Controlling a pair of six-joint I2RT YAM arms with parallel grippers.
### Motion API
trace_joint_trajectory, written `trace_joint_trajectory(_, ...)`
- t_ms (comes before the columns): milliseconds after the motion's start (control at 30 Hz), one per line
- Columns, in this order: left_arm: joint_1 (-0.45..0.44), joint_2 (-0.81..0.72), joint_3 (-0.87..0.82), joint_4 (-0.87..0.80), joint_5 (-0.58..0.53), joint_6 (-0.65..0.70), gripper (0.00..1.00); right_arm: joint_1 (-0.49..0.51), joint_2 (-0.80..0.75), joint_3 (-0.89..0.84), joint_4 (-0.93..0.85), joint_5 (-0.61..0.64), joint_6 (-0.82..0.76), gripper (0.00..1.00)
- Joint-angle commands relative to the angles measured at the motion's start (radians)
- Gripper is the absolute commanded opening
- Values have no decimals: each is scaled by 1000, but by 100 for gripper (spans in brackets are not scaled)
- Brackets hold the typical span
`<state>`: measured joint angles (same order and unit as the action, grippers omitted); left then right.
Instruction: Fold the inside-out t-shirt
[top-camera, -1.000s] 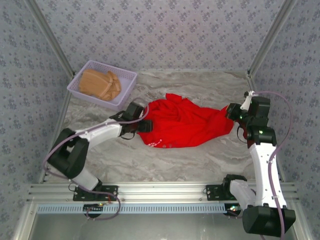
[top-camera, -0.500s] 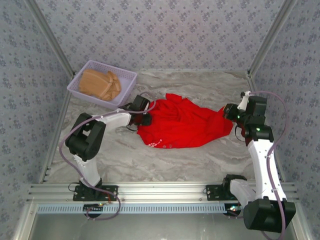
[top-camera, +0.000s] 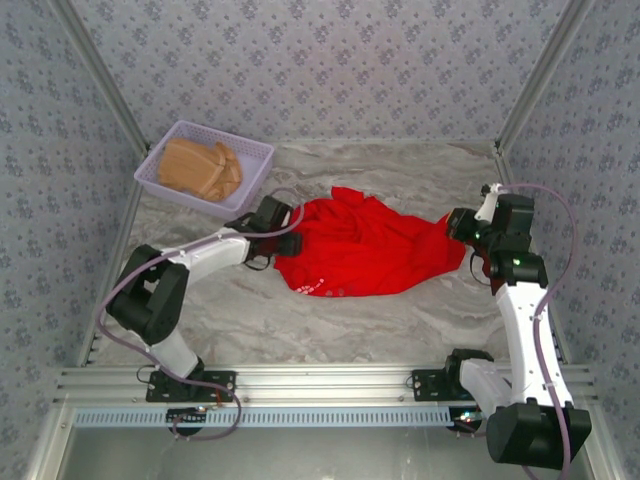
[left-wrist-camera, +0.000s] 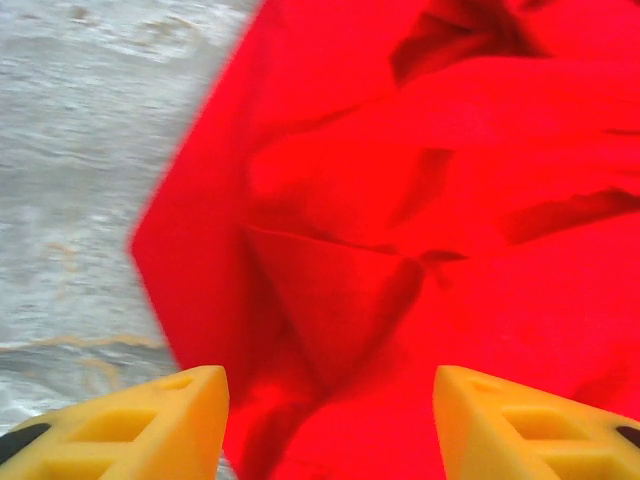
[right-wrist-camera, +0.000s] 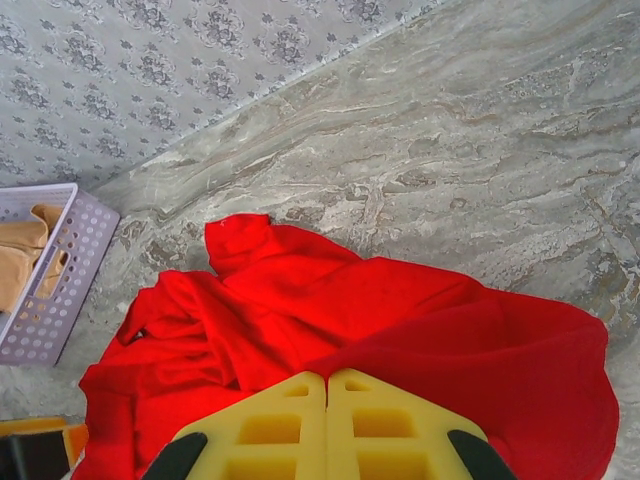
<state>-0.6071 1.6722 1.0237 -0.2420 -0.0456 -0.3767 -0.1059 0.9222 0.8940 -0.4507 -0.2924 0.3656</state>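
From above, the inside-out t-shirt (top-camera: 365, 250) lies bunched in the middle of the counter (top-camera: 300, 320), much as a second ago; the left gripper (top-camera: 288, 236) has shifted slightly back along its left edge, while the right gripper (top-camera: 460, 228) stays at its right corner. The left wrist view shows the left jaws released, spread over rumpled red cloth; probably seeking a fresh hold. The right wrist view shows the right jaws clenched, apparently pinching the cloth; no fold exists yet.

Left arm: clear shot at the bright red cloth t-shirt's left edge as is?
Probably yes: the left gripper stands open at that edge of the bright red cloth t-shirt, cloth between its yellow fingers, nothing in the way.
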Motion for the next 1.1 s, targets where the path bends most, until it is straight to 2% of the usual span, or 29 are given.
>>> trace_joint_trajectory(0,-38,60,85,-44,-11,48,56,6,-2,-7,18,-1,-11,0)
trace_joint_trajectory(267,-44,213,216,-140,-45,97,53,7,-10,-11,6,-10,-11,0)
trace_joint_trajectory(367,-44,232,231,-152,-46,96,41,6,-11,-13,4,-16,-11,0)
trace_joint_trajectory(467,-45,217,221,-148,-51,96,24,7,-10,-12,-3,-23,-11,0)
trace_joint_trajectory(600,-34,112,171,-110,-78,103,12,4,-12,-5,-12,-21,-17,0)
trace_joint_trajectory(800,34,-162,13,-30,-72,89,2,1,-21,25,-31,6,-32,0)
trace_joint_trajectory(933,106,-339,-142,59,-5,40,0,-2,-38,21,-21,29,-31,0)
trace_joint_trajectory(1067,130,-460,-282,110,26,-11,0,-2,-41,5,-13,44,-32,0)
